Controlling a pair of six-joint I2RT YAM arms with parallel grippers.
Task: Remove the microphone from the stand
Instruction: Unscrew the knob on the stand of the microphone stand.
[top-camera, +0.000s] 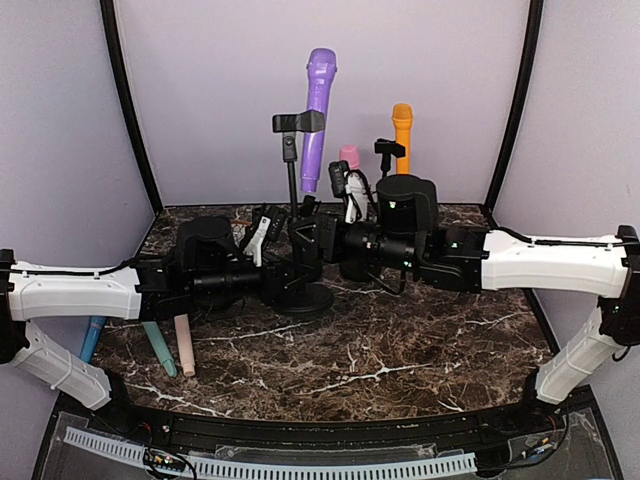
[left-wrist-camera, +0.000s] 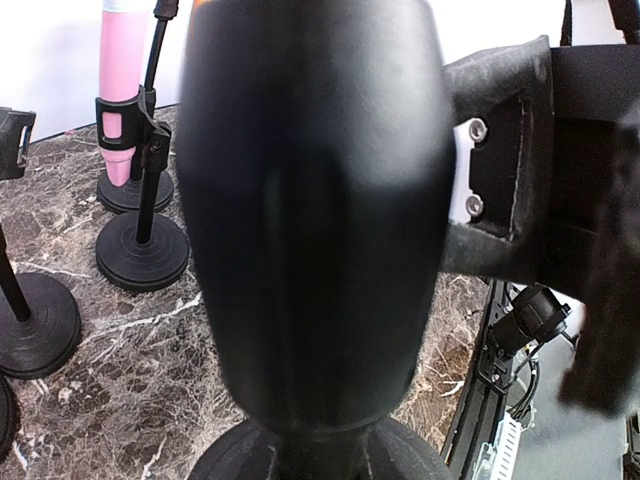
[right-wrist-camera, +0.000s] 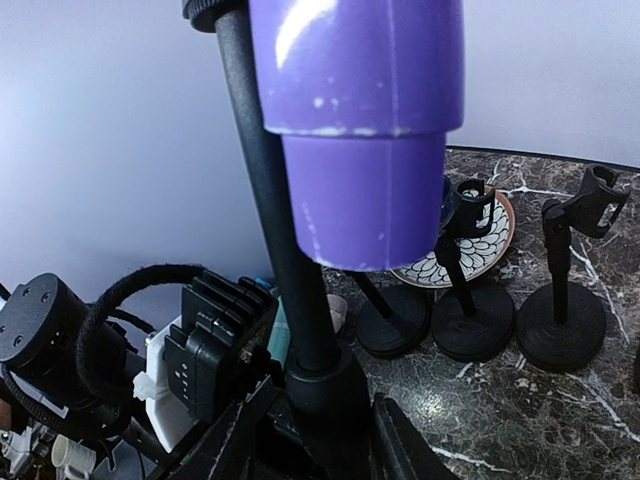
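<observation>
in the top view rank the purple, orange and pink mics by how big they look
1. purple microphone
2. orange microphone
3. pink microphone, smallest as seen, but mostly hidden, so its real size is unsure

The left arm (top-camera: 75, 290) and the right arm (top-camera: 555, 262) each have a long white moulded shell joined to blocky matte-black housings, with a thin black cable (top-camera: 560, 241) along the top. The left gripper (top-camera: 287, 270) has a black finger plate with two silver screws (left-wrist-camera: 477, 130). A fuzzy black-sleeved cable loop (right-wrist-camera: 110, 300) adjoins a ribbed black block (right-wrist-camera: 215, 345).
</observation>
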